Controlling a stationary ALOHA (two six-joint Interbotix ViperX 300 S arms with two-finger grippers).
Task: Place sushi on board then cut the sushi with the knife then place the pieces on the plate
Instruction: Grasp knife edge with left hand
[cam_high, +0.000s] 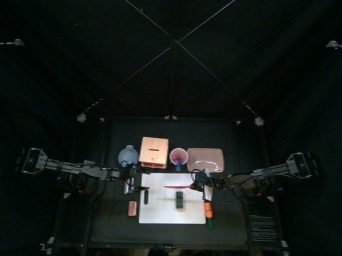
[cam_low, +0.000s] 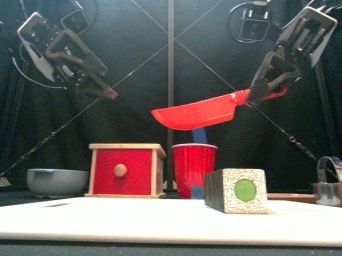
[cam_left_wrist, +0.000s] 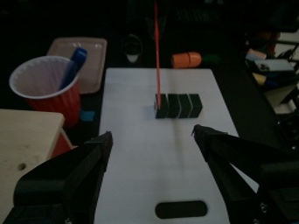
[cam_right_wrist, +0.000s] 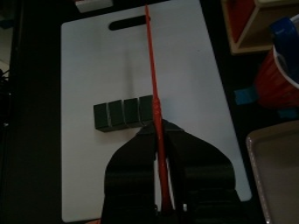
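Currently the toy sushi roll (cam_low: 238, 190) lies on the white cutting board (cam_right_wrist: 93, 52), near the board's middle and clear of all its edges, so the placing step reads as done and cutting is the step in hand.

Gripper state:
- The right gripper (cam_low: 263, 92) is clamped on the handle of the red toy knife (cam_low: 194, 112). The blade is held high, edge down, well above the roll and not touching it. In the right wrist view the blade line runs at the very end of the roll, along the outer edge of the end block.
- The left gripper (cam_left_wrist: 152, 136) hangs high toward the board's left side, jaws apart, holding nothing.

Handling, as a judgement:
- The roll looks light and rigid, made of dark green blocks joined at seams. Expect it to slide on the smooth board under blade pressure.
- Brace it with the free gripper across the flat dark sides of an end block, away from the seam being cut.
- The knife is thin plastic and probably bends sideways — keep it upright and press straight down.
- Loose blocks will be small and easily tipped. Grip each across its two flat sides with light force.

The pink tray (cam_high: 205, 157) waits near the tabletop's back edge, toward the right.
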